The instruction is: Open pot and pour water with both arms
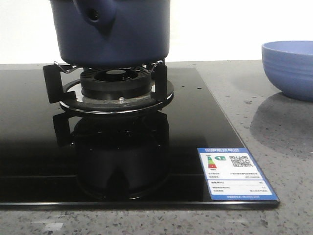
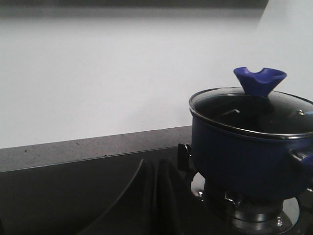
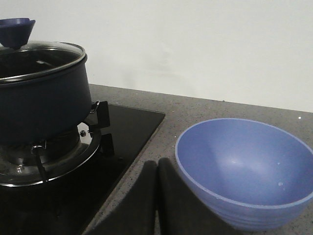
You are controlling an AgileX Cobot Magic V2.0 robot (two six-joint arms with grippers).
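Note:
The dark navy pot stands on the burner stand of a black glass stove. Its handle stub with a small hole faces the front camera. The pot also shows in the left wrist view and the right wrist view. A glass lid with a blue knob covers it. My left gripper is shut and empty, apart from the pot. My right gripper is shut and empty, between the stove edge and the bowl. Neither gripper shows in the front view.
A light-blue ribbed bowl sits empty on the grey speckled counter right of the stove, and shows in the right wrist view. A blue energy label is on the stove's front right corner. A white wall stands behind.

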